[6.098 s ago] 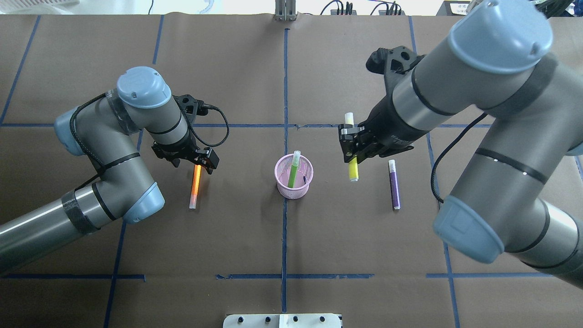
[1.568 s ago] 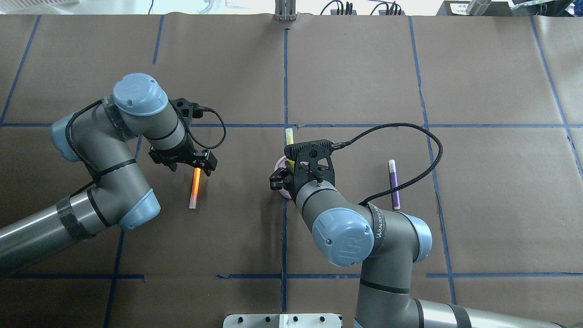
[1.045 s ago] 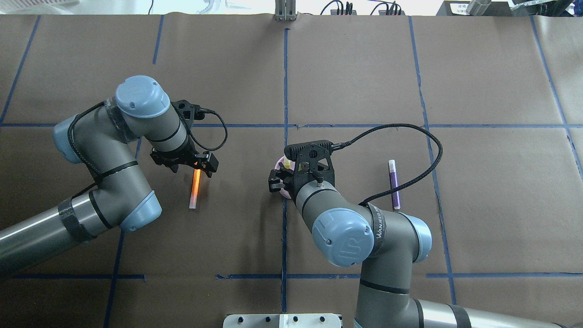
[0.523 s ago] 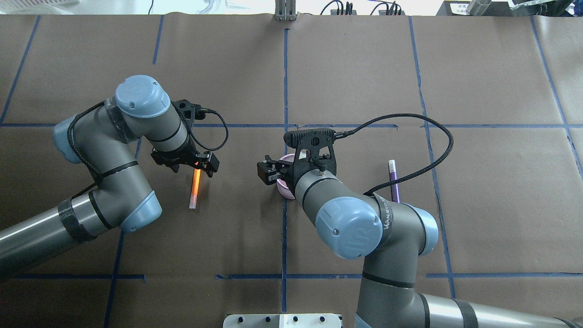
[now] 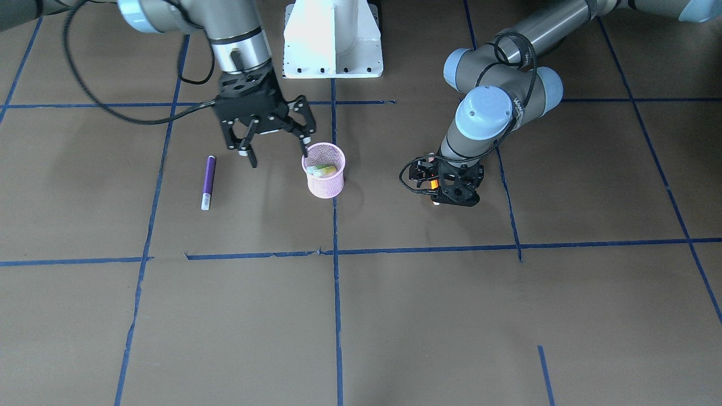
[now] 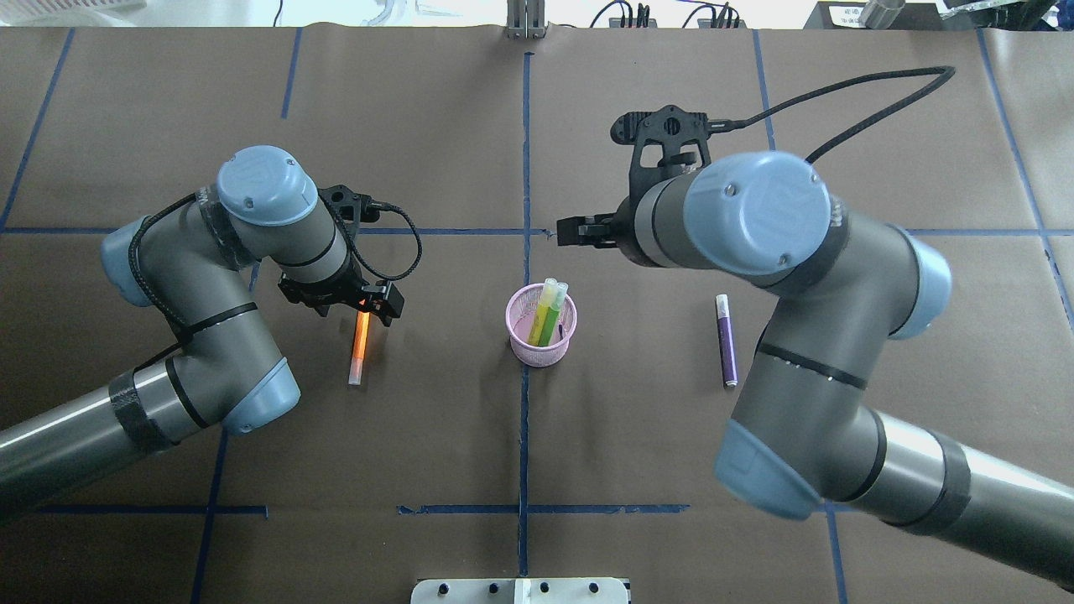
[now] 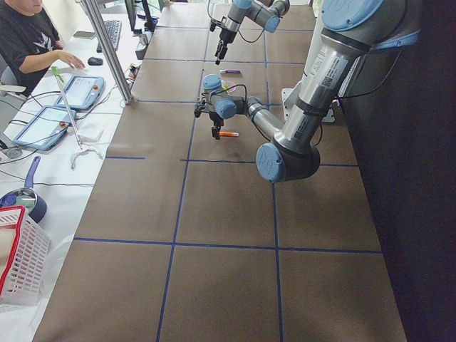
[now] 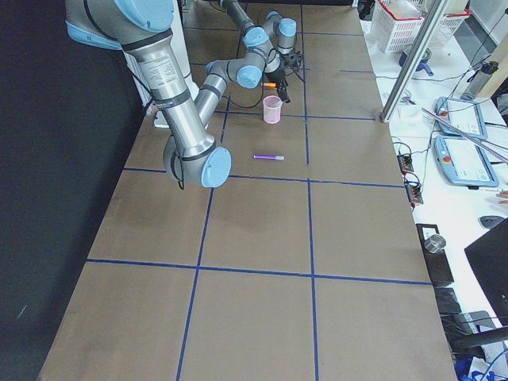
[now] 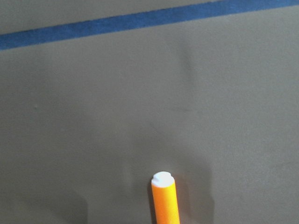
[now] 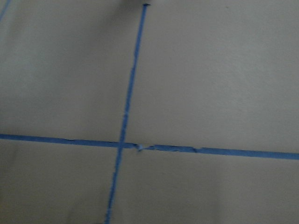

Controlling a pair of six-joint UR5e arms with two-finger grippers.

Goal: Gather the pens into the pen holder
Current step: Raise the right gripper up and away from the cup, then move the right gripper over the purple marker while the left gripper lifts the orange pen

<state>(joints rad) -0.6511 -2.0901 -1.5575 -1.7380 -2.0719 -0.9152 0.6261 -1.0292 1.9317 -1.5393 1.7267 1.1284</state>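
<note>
Pen holder [image 6: 537,352] contained two capped pens [image 6: 545,310]. Purple pen [image 6: 727,340] lay flat to its right. Orange pen [image 6: 360,348] lay beneath left gripper [image 6: 367,307], which was open. Right gripper [image 5: 280,158] gaped wide, empty. Pens judged light, rigid, slick; take mid-barrel.

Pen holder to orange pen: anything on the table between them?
Nothing. In the overhead view the stretch between the pen holder and the orange pen is bare brown paper; the front-facing view agrees.
</note>
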